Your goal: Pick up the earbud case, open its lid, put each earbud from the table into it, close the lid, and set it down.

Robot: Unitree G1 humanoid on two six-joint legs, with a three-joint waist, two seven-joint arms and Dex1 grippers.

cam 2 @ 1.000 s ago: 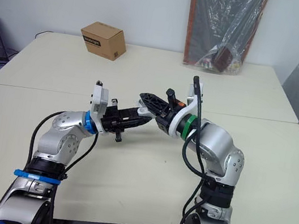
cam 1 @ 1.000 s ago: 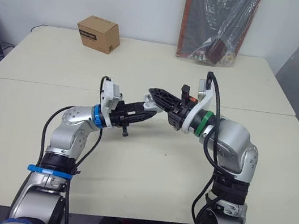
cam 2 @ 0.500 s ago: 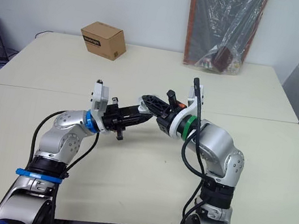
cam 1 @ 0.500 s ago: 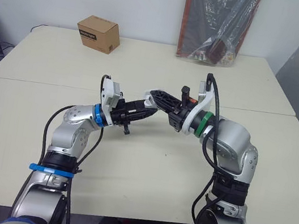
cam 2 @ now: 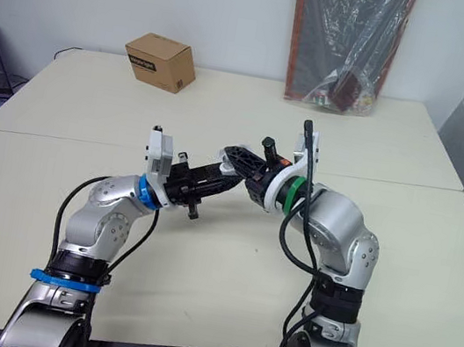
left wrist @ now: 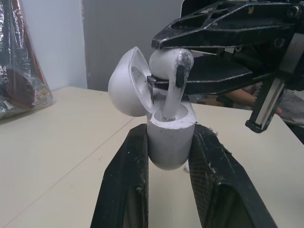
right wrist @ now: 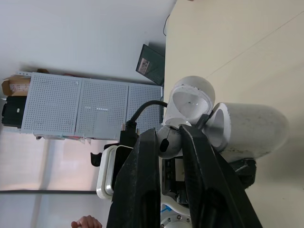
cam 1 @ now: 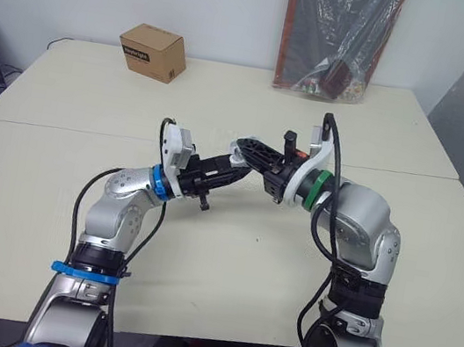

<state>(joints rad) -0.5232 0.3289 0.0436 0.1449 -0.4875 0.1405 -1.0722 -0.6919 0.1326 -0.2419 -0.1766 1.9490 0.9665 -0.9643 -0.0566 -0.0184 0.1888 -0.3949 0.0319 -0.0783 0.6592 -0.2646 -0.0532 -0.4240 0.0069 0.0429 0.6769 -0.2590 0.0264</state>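
Case [left wrist: 170, 137] sits clamped upright between the fingers of the left gripper [cam 1: 231, 170], held above the table [cam 1: 227, 253]. Its lid [left wrist: 127, 83] is swung back so the socket faces the right gripper [cam 1: 247, 148]. That gripper pinches an earbud [left wrist: 170, 61] by its head, stem down, apparently to seat it. The left wrist view shows the stem tip inside the socket. The eye views place this meeting in mid-air, with a box [cam 1: 152, 52] and bag [cam 1: 340, 36] far behind.
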